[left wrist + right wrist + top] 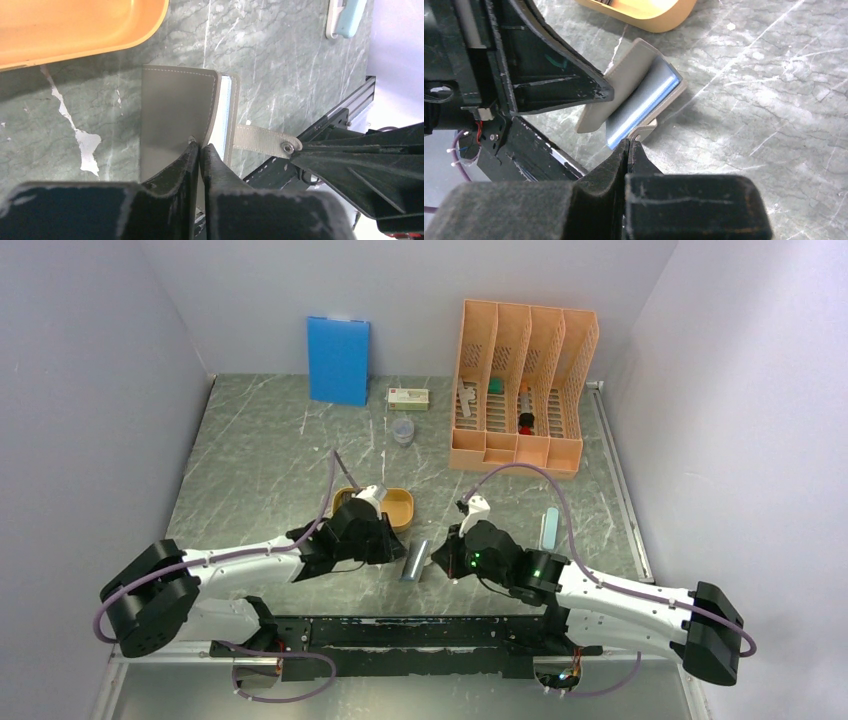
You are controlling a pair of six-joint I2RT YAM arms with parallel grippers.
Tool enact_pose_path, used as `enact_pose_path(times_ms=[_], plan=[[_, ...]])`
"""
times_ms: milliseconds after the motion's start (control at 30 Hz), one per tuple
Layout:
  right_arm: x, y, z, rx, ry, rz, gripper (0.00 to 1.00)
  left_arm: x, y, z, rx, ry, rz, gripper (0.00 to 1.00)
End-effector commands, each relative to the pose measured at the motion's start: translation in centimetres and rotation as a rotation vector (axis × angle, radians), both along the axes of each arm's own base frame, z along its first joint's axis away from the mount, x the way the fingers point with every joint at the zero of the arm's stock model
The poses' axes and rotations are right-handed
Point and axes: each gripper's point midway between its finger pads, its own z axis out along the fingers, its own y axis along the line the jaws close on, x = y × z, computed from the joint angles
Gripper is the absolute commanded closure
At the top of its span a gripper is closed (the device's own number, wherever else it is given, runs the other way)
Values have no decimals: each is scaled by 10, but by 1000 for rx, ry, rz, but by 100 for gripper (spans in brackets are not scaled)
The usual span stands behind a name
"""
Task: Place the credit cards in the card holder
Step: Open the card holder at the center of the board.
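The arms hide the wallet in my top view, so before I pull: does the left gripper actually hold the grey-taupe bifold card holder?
Observer: Yes. The left wrist view shows the left gripper pinched shut on the outer cover edge of the grey-taupe bifold card holder.
Operator: And the right gripper?
Observer: The right gripper is shut on the holder's grey snap strap.
Operator: Is it open yet?
Observer: Only ajar; its pale blue glossy inner pocket shows in the gap.
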Motion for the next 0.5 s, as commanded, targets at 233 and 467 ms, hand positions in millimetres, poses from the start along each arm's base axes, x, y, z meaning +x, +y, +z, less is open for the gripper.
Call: enact_pose_path(times_ms=[233,467], plan=[[9,-26,-21,-62,60,-179,100,-14,53,-41,193,55,105,95],[3,-44,-49,-116,151,-280,100,-24,76,-52,224,83,157,95]])
